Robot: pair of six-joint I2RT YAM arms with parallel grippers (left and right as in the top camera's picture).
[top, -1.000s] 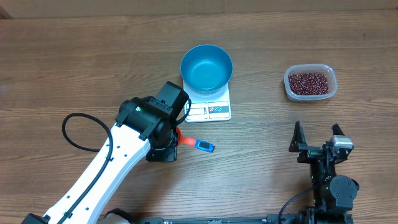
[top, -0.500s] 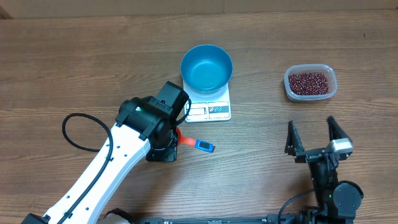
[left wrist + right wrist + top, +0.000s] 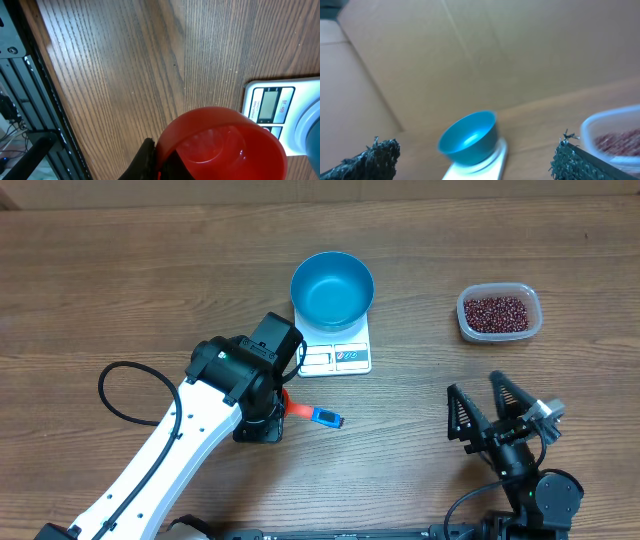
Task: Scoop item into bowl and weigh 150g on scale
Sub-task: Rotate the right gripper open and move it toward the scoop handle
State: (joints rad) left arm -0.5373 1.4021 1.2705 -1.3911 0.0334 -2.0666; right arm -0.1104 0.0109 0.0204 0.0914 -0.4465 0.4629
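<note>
Two hands: left hand (image 3: 154, 161) clenched on red scoop (image 3: 220, 142) near scale (image 3: 340, 357); right hand (image 3: 474, 390) spread wide, empty, beans (image 3: 495, 312) well apart.

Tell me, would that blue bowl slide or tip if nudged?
The bowl looks empty, so probably light and easily shoved. Its smooth plastic on the scale would likely slide. Its narrow base beneath a wide rim suggests it might tip.
</note>
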